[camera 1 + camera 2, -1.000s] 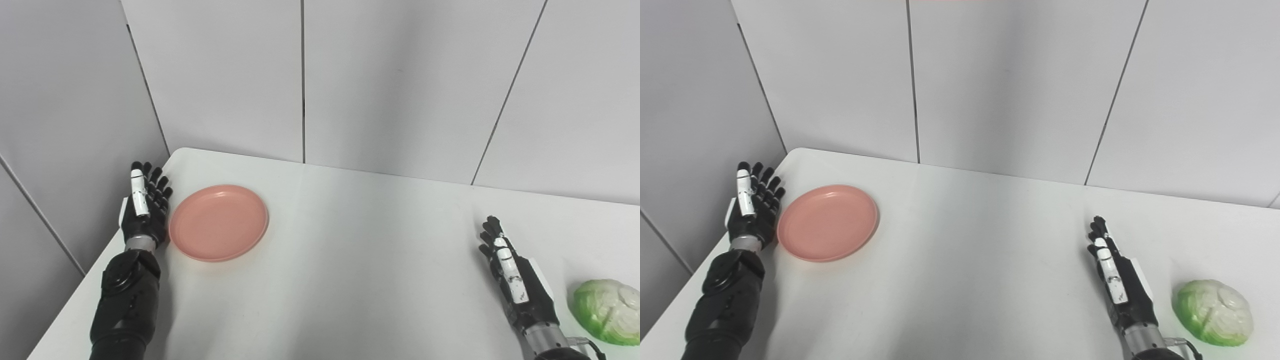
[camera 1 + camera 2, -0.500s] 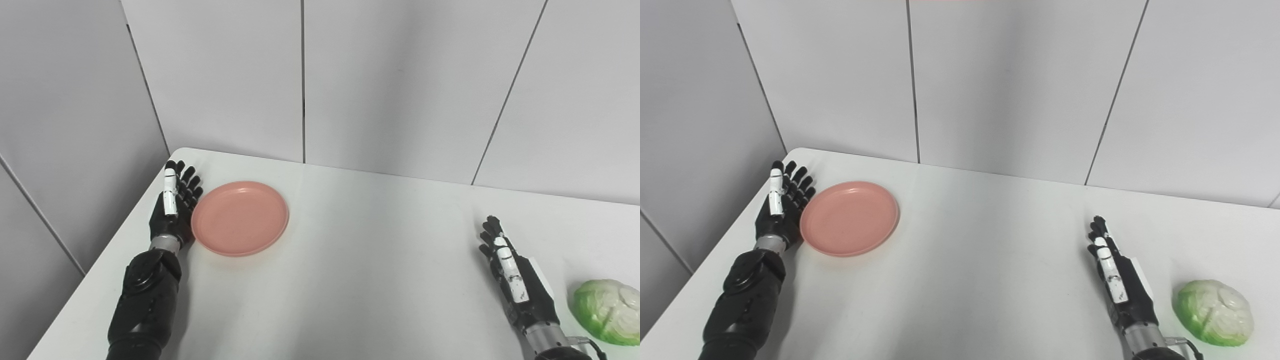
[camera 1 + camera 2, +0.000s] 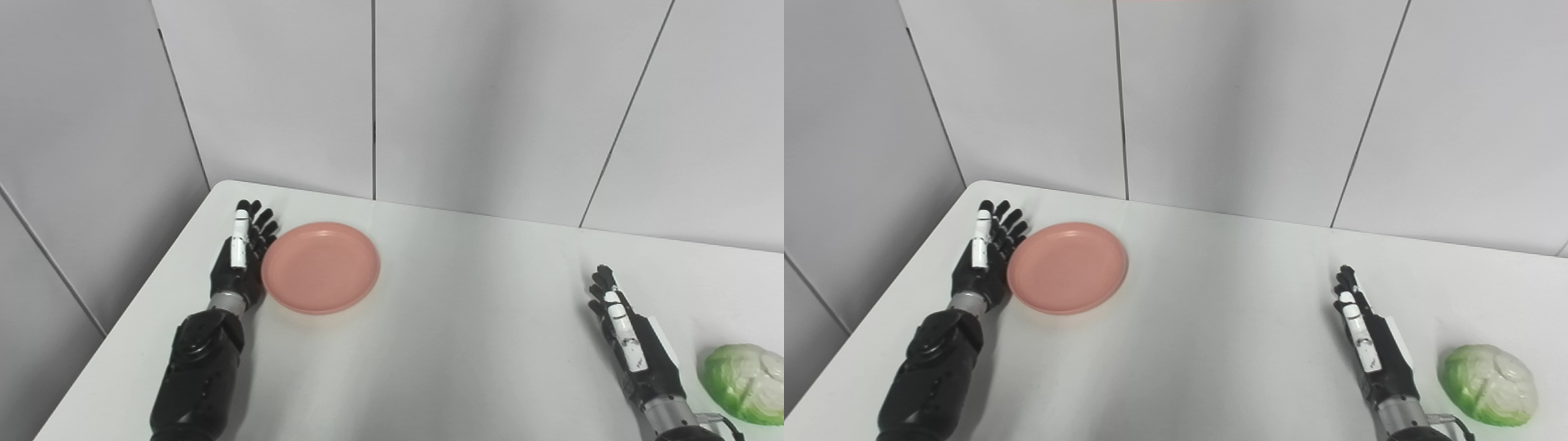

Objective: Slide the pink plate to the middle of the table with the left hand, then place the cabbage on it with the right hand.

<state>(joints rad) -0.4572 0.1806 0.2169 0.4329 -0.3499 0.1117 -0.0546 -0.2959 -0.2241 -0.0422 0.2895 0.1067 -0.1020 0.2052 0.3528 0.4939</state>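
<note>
Pink plate (image 3: 320,267), round, shallow, smooth matte plastic with a low raised rim: lies flat on the white table (image 3: 465,343), in its left part, short of the middle. Nothing rests on it.

Left hand (image 3: 239,263), black with a white strip along one finger: stands on edge on the table, fingers straight and slightly spread, palm facing the plate's left rim and touching it or just beside it. It grips nothing; the contact is a flat push, not a clasp.

Right hand (image 3: 1369,343), black with a white strip: rests low over the right part of the table, fingers extended and close together, holding nothing. It sits just to the left of the cabbage, not touching it.

Cabbage (image 3: 1488,384), pale green and white, rounded leafy head: sits on the table near the right front corner, well apart from the plate.

Surroundings: plain grey wall panels (image 3: 490,104) behind the table; no other items seen.

Step in hand, by judgement: the first, sliding the plate toward the centre with the left palm. The plate appears to have a good stretch of bare table yet to cross.

Next move, by judgement: carry the sideways push on rightward, palm kept low against the rim so that the plate neither rides up nor spins away. Cabbage placement should wait until the plate stands in the middle and the left hand is clear.
</note>
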